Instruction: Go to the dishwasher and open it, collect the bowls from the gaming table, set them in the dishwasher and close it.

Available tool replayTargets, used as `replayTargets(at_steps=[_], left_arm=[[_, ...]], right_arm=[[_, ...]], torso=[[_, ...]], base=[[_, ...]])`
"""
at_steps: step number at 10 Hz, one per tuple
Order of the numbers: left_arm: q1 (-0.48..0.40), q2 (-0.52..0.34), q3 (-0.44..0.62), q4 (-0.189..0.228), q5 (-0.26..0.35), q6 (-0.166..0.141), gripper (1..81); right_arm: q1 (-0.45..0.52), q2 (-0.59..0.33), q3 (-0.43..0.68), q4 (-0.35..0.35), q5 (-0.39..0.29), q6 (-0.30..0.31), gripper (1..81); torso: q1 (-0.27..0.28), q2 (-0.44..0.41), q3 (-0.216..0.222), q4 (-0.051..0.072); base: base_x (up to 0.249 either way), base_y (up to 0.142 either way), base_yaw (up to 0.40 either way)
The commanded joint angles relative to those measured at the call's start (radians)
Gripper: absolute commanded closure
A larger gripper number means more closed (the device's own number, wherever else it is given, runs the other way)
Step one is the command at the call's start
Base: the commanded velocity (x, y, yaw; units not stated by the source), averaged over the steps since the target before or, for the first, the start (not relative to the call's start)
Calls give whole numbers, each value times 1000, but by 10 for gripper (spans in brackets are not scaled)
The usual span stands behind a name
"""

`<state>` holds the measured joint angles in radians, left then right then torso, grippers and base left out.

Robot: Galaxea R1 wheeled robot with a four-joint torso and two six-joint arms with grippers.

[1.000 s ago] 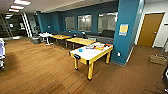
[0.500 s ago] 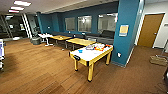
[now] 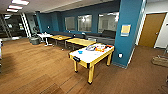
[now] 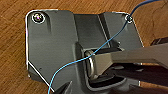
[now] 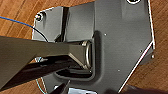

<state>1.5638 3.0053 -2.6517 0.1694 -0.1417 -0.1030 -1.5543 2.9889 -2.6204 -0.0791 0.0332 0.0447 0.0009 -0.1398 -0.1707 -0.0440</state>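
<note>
**A bright blue bowl waits on the yellow-edged table**

Over on the far left, dark glass and a pale ladder-like frame (image 3: 25,24) stand at the end of the room, with a small white table (image 3: 45,36) and a grey bin (image 3: 35,41) just in front. The wooden floor (image 3: 37,67) runs wide and bare from there towards me. Along the blue back wall (image 3: 56,22) sit two yellow-topped tables (image 3: 60,37), one behind the other, with a dark bench seat (image 3: 100,37) behind them under the windows (image 3: 85,23).

Nearer and right of centre stands the gaming table (image 3: 86,56), white on top with a yellow edge and yellow legs. One small blue bowl (image 3: 80,52) sits on its white top, apart from the pile at the far end. That pile is colourful board-game boxes (image 3: 98,47), too blurred to tell apart. Just beyond the table rises a blue pillar (image 3: 128,50) with a yellow notice (image 3: 125,30) fixed to it. Farther right is a brown door (image 3: 149,30), and low on the floor near it a flat wooden pallet-like thing (image 3: 160,60).

Both wrist cameras look down at the floor past dark robot parts, each crossed by a thin blue cable (image 4: 105,43). Whether either claw is released or clenched, I cannot tell.
</note>
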Motion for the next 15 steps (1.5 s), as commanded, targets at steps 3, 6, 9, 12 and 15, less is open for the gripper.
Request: replayTargets(at_steps=[3, 6, 9, 12, 15], left_arm=[[-43, -3, 2, -2, 48, 5, 10], [-43, 0, 3, -1, 50, 5, 10], [-43, -2, 2, -1, 50, 5, 10], [-43, 0, 4, -1, 50, 5, 10], [-43, 0, 2, 1, 50, 5, 10]], right_arm=[[53, 6, 4, -2, -50, -5, 10], [55, 6, 2, -4, -50, -5, 10], [55, 8, 2, -4, -50, -5, 10], [53, 6, 2, -4, -50, -5, 10], [52, 8, 2, -4, -50, -5, 10]], torso=[[0, 0, 0, 0], [0, 0, 0, 0], [0, 0, 0, 0], [0, 0, 0, 0], [0, 0, 0, 0]], base=[[191, 0, 0], [195, 23, 0], [200, 95, 0], [200, 107, 0], [201, 88, 0]])
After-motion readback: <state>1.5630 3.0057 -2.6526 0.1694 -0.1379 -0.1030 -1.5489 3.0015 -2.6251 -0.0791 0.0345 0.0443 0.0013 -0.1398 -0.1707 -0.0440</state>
